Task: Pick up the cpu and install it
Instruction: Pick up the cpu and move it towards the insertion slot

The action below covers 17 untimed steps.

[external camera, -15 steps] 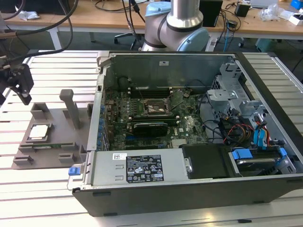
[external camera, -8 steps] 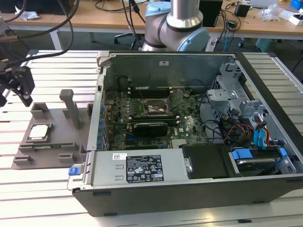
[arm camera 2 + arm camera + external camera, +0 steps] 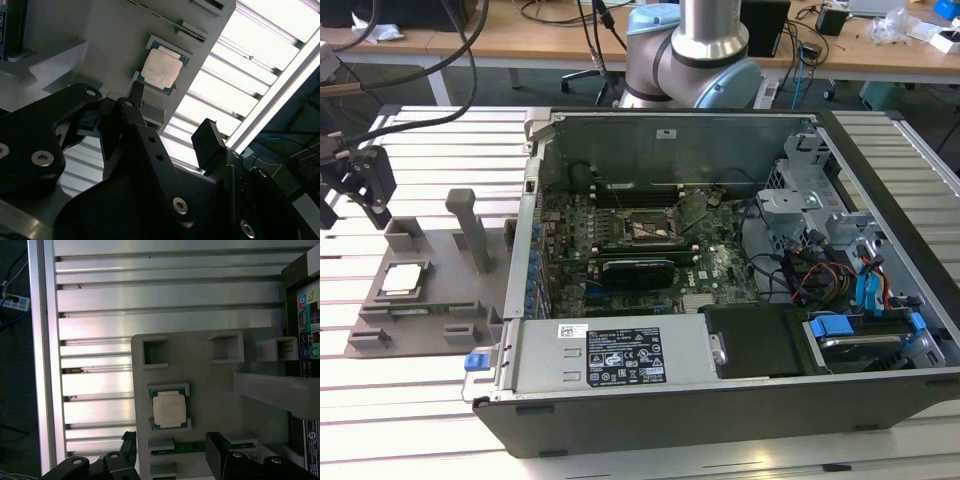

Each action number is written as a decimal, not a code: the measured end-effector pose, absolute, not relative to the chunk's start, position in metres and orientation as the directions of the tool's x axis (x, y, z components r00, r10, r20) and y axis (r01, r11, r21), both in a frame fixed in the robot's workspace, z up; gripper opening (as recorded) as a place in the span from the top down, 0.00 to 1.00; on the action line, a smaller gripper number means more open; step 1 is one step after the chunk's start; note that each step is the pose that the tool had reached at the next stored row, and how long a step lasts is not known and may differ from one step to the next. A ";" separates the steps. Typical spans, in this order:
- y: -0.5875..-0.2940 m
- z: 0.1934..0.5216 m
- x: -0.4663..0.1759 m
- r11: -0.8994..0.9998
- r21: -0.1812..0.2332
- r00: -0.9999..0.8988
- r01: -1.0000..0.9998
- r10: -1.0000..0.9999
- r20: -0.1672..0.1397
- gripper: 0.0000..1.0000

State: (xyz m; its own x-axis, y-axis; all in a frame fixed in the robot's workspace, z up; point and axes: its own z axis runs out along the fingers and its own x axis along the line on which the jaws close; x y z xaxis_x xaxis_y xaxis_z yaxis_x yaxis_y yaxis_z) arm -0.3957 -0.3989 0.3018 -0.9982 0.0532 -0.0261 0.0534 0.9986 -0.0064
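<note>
End effector [image 3: 353,212]: black, two fingers spread wide, nothing held; hangs near the tray, clear of the cpu.
Cpu [image 3: 402,280]: silvery top plate facing up, lying flat in a square recess of the tray; at 5 o'clock from the end effector in the exterior view.
Tray [image 3: 435,250]: grey, with upright posts; rests on the bench at 9 o'clock from the computer case.
Bench [image 3: 420,130]: slatted aluminium.
Computer case [image 3: 720,415]: lid off, motherboard [image 3: 720,270] exposed.
</note>
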 end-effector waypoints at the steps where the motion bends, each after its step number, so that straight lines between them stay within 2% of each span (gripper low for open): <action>1: -0.399 0.301 -0.396 0.999 -0.006 -0.998 0.053 0.053 -0.026 0.34; 17: -0.399 0.290 -0.396 0.999 -0.006 -0.998 0.053 0.053 -0.026 0.34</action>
State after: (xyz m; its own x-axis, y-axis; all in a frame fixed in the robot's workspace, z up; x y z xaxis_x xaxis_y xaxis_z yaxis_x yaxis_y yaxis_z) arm -0.3957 -0.3989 0.2901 -0.9982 0.0532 -0.0261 0.0534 0.9986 -0.0064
